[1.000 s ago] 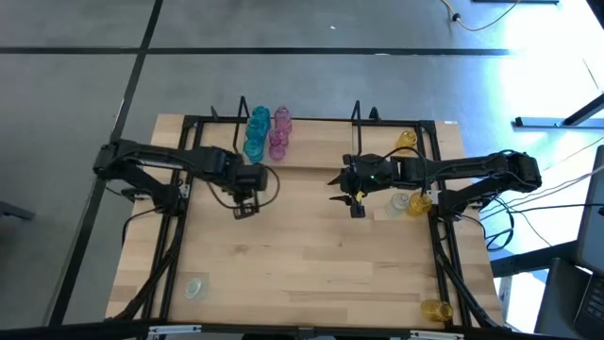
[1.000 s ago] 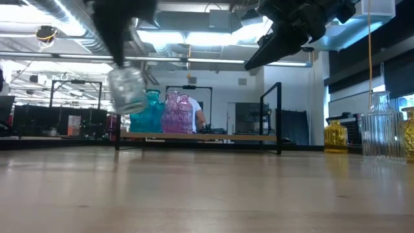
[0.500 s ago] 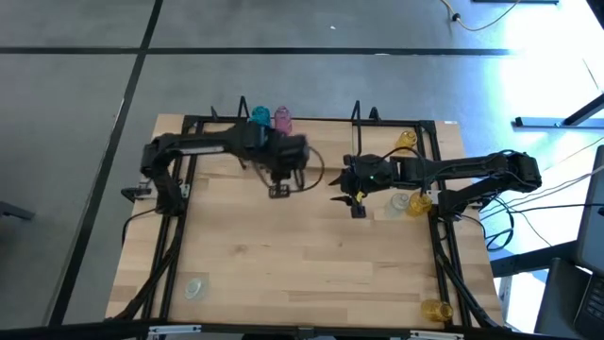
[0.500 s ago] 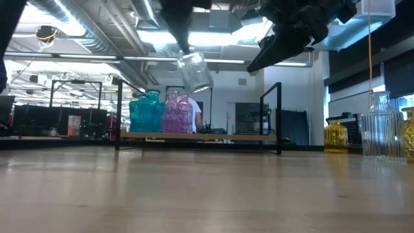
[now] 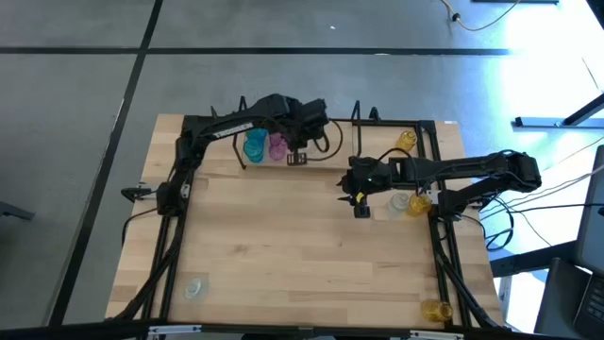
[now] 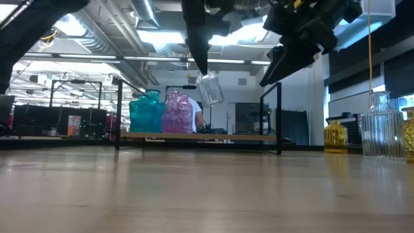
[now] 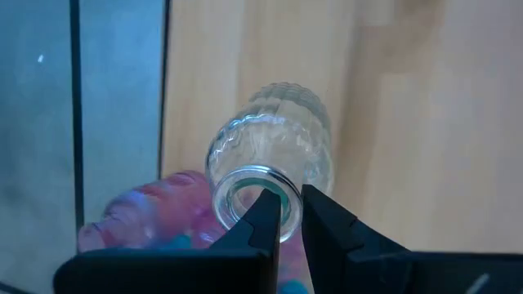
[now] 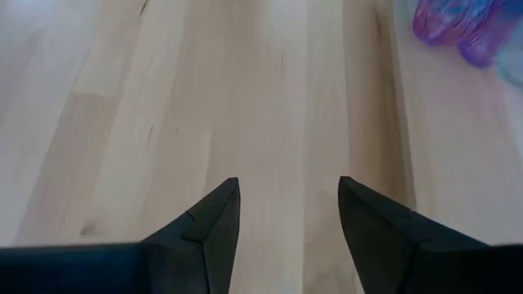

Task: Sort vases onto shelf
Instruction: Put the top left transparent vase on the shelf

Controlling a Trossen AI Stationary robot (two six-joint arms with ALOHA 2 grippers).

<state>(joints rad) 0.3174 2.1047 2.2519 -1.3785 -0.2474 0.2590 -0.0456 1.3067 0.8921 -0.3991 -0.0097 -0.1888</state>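
My left gripper (image 5: 297, 156) is over the low wood shelf (image 6: 213, 136) at the table's far edge, shut on a clear glass vase (image 6: 209, 88). The vase is in the air just right of the teal vase (image 6: 145, 111) and pink vase (image 6: 176, 112) that stand on the plank. The same teal vase (image 5: 254, 146) and pink vase (image 5: 276, 146) show in the high view. My right gripper (image 5: 360, 203) hovers open over the table's middle right, touching nothing; its wrist view shows only bare wood between its fingers (image 8: 288, 196). My left gripper (image 7: 290, 204) holds the clear vase by the rim of its mouth (image 7: 282, 194). One finger (image 7: 263, 214) is inside the neck and the other (image 7: 320, 219) outside, pinching the glass wall. The fingers come from above. The vase hangs tilted below them, lifted clear of the shelf.
A clear ribbed vase (image 5: 401, 201) and a yellow vase (image 5: 420, 203) stand just right of my right gripper. Another yellow one (image 5: 406, 140) is near the far right corner, a yellow one (image 5: 434, 308) at the near right, a clear one (image 5: 195, 286) at the near left. Black frame rails run along both table sides.
My left gripper has carried the clear vase from the table's left middle toward the far edge and to the right, rising on the way. It is now over the shelf beside the pink vase. The vase has stayed tilted in the hold.
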